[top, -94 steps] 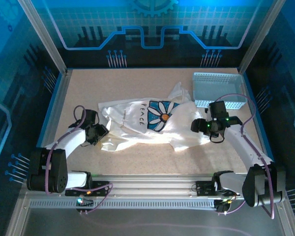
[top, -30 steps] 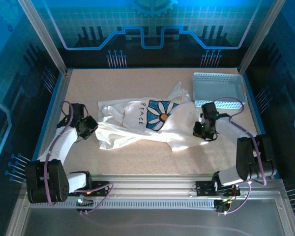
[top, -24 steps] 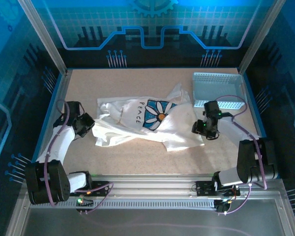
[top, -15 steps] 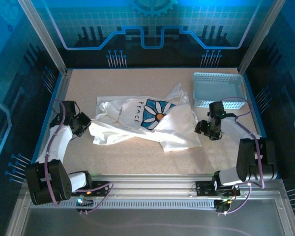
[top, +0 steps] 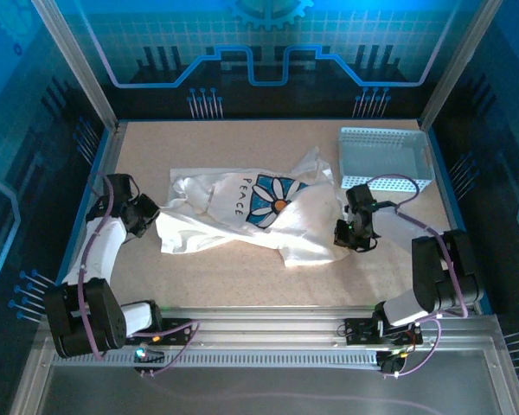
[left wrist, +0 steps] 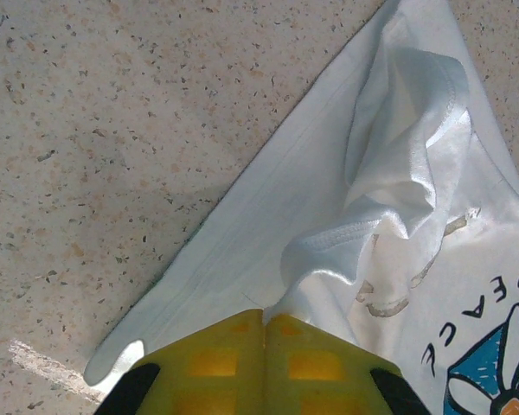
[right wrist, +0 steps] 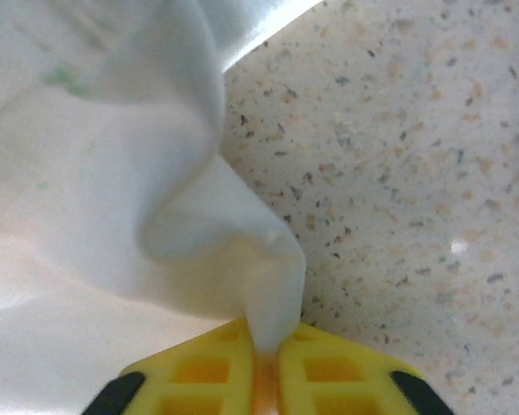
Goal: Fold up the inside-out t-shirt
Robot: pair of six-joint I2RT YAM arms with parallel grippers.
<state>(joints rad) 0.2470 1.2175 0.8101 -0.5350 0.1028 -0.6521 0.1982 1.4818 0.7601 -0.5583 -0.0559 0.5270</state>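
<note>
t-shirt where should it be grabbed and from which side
The t-shirt lies spread left to right, so take its end folds, each from its own side: the left pincer is shut on the left edge, the right pincer on a raised fold at the right.

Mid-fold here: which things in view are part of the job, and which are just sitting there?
In the job: t-shirt; left gripper, shut on its left edge; right gripper, shut on its right edge.
Lying about: perforated basket, far right of the table.
</note>
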